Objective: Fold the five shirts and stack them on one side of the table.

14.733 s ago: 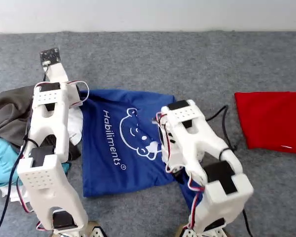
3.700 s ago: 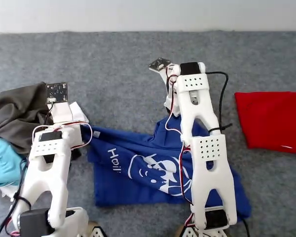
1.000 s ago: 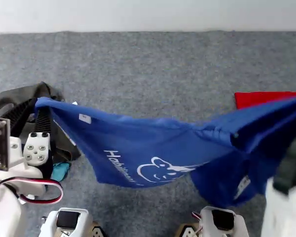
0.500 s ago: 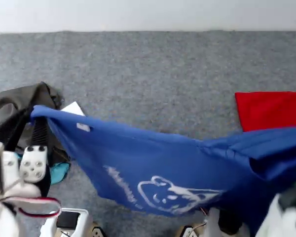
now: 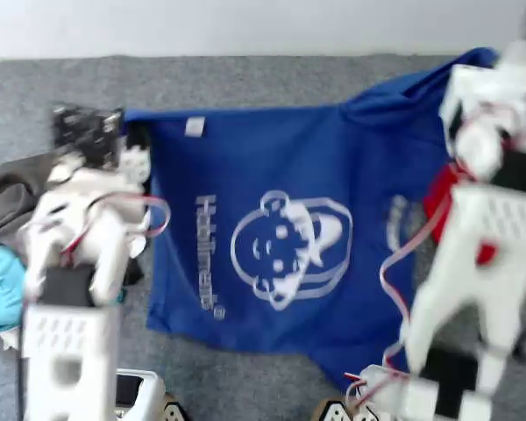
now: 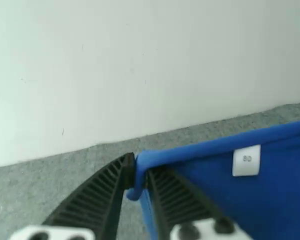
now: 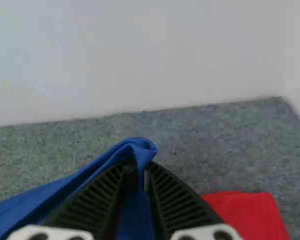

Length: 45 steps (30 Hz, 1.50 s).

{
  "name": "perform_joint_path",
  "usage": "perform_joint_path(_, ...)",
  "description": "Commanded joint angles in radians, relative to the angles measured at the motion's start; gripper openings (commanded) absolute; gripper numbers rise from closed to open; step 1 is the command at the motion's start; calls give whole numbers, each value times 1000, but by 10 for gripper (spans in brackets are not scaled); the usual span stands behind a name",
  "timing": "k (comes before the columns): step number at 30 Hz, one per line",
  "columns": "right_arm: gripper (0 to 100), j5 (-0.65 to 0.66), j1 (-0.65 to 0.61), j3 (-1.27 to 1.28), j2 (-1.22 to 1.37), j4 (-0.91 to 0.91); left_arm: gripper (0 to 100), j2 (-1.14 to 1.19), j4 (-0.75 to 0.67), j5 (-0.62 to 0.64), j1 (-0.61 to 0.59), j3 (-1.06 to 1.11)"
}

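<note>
A blue shirt (image 5: 280,228) with a white bear print hangs spread between my two arms, print facing up in the high view. My left gripper (image 5: 133,132) is shut on its far left corner, where the blue shirt (image 6: 225,190) carries a small white tag. At the far right, my right gripper (image 5: 473,74) is shut on the other corner, a fold of blue shirt (image 7: 135,150) pinched between its jaws. In the left wrist view my left gripper (image 6: 136,172) clamps the hem edge. A folded red shirt (image 7: 240,215) lies on the grey table beneath the right arm (image 5: 482,246).
A heap of unfolded shirts, dark grey (image 5: 13,197) and light blue (image 5: 0,289), lies at the table's left edge. The grey carpet-like table (image 5: 245,83) ends at a white wall at the back.
Both arms have swung the blue shirt away from the near edge toward the far side, stretching it wider and flatter. The bear print now faces up and is left of the red shirt.
</note>
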Motion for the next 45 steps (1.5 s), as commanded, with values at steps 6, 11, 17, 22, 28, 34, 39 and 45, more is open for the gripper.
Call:
perform_joint_path(6, 8, -74, -65, -138, 387, -354, 15, 615, -413, -11, -48, -262)
perform_joint_path(11, 8, -92, -82, -379, 550, -320, 15, 918, -250, -12, -60, -582)
perform_joint_path(17, 8, -91, -81, -686, 638, -145, 14, 941, 48, -34, -18, -789)
perform_joint_path(22, 8, -75, -97, -819, 645, -33, 14, 862, 176, -164, 15, -820)
perform_joint_path(28, 8, 17, -111, -760, 642, 88, 14, 914, 166, -181, 11, -817)
perform_joint_path(34, 8, 190, -122, -761, 636, 329, 14, 957, 255, -181, 9, -816)
perform_joint_path(39, 8, 470, -185, -763, 633, 685, 14, 982, 404, -183, 14, -799)
perform_joint_path(45, 8, 474, -200, -660, 576, 733, 13, 1002, 446, -181, 11, -578)
